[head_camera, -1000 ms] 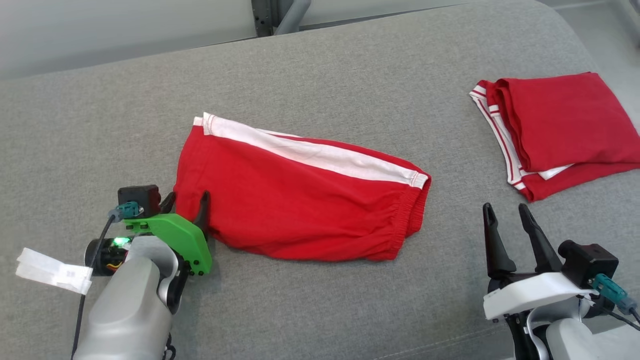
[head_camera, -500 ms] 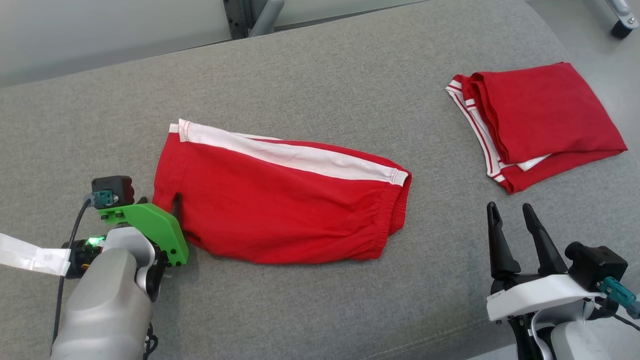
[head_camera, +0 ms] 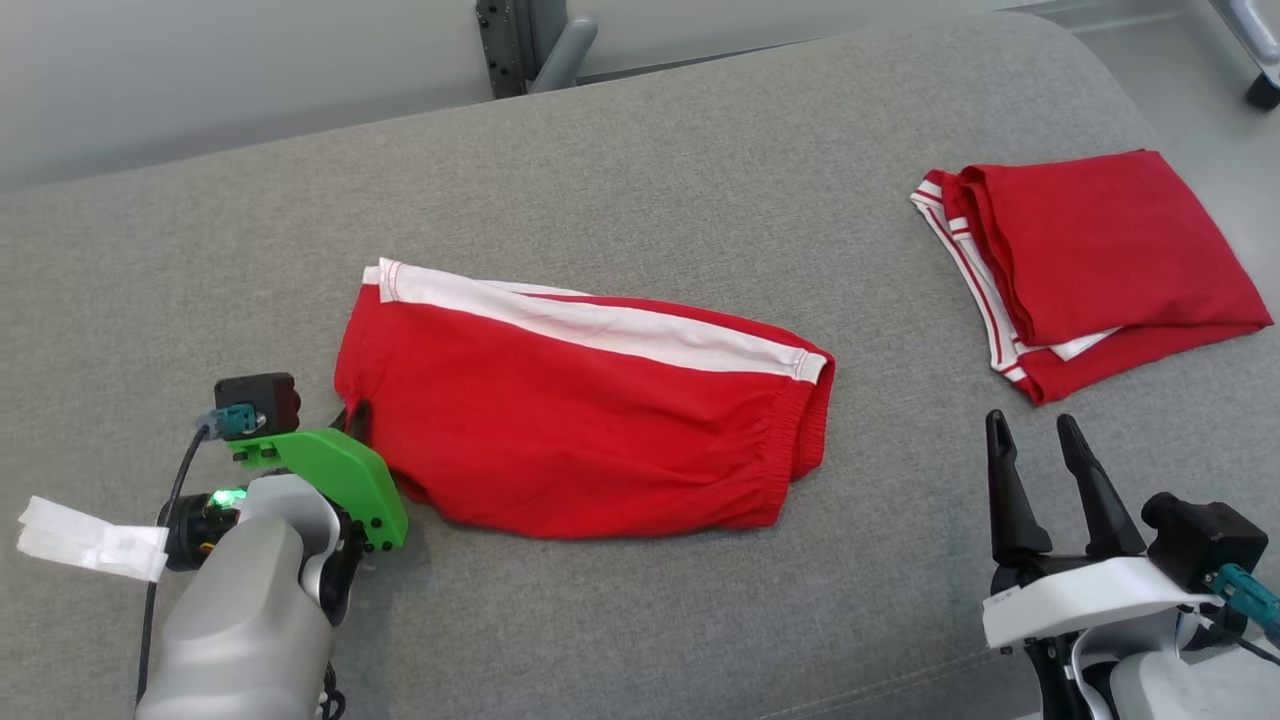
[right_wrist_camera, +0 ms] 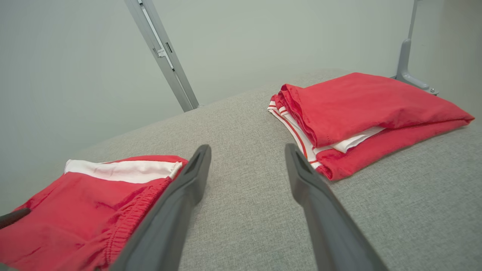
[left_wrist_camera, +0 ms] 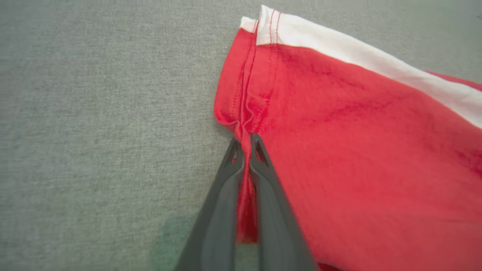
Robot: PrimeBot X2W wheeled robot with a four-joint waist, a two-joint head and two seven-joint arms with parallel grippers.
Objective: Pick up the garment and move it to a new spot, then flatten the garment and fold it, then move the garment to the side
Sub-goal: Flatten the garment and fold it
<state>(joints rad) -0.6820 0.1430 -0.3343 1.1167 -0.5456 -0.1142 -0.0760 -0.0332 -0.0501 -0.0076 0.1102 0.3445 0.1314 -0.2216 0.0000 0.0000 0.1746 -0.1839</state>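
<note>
Fingers (left_wrist_camera: 222,195) of my left gripper (left_wrist_camera: 245,141) are clenched tight, and there's a pinch of red cloth caught between them. I've got the red shorts (head_camera: 580,440) by the near corner of the leg hem (left_wrist_camera: 241,94). The shorts lie flat and long across the middle of the grey cushion (head_camera: 700,150), with the white side stripe (head_camera: 600,325) along the far edge and the elastic waistband (head_camera: 790,450) pointing toward my right side.

My right gripper (head_camera: 1035,430) hangs just off that waistband end with its jaws spread wide, holding nothing and touching nothing.

As I read it, this is still the flattening step, since the cloth is being straightened and I've taken an end. Next, I reckon, comes pulling this corner a little toward the near side to straighten the shorts, then letting go. The pull wants to be low and slow.

Count: two grippers, one gripping and one free. One pair of shorts is laid out. One folded red bundle (head_camera: 1110,250) sits well apart at the right; I cannot tell how many pieces are in it.
</note>
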